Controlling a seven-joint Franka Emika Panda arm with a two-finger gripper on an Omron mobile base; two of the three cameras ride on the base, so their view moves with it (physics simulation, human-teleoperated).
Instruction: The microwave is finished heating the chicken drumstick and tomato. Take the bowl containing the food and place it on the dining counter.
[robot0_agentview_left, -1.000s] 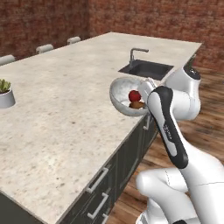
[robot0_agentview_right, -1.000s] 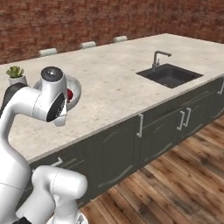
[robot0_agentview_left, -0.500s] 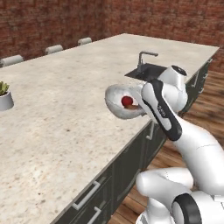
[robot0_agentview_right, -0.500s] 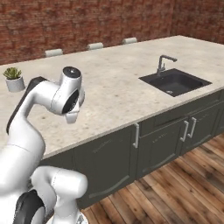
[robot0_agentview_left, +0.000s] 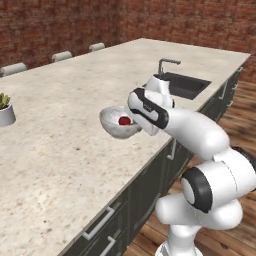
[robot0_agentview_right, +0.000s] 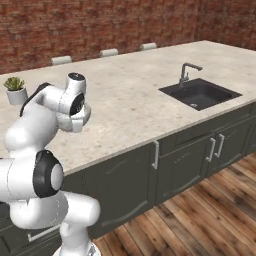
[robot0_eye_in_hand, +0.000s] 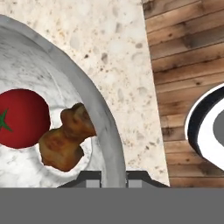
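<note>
The white-grey bowl (robot0_agentview_left: 116, 126) hangs low over the dining counter (robot0_agentview_left: 70, 100), near its front edge and left of the sink. My gripper (robot0_eye_in_hand: 114, 178) is shut on the bowl's near rim (robot0_eye_in_hand: 111, 144), one fingertip on each side of the wall. Inside the bowl lie the red tomato (robot0_eye_in_hand: 22, 119) and, beside it, the brown chicken drumstick (robot0_eye_in_hand: 65, 140). The tomato (robot0_agentview_left: 124, 120) also shows in the left base view. Whether the bowl touches the stone I cannot tell. The microwave is out of view.
A dark sink (robot0_agentview_left: 182, 85) with a chrome faucet (robot0_agentview_left: 165, 64) lies to the bowl's right. A small potted plant (robot0_agentview_left: 5, 110) stands far left on the counter. Stool backs (robot0_agentview_left: 62, 56) line the far edge. Wooden floor (robot0_eye_in_hand: 188, 65) lies beyond the front edge.
The whole picture has shifted, so the base has moved along the counter. The arm has carried the bowl from the counter's front edge further in over the stone, still gripped.
</note>
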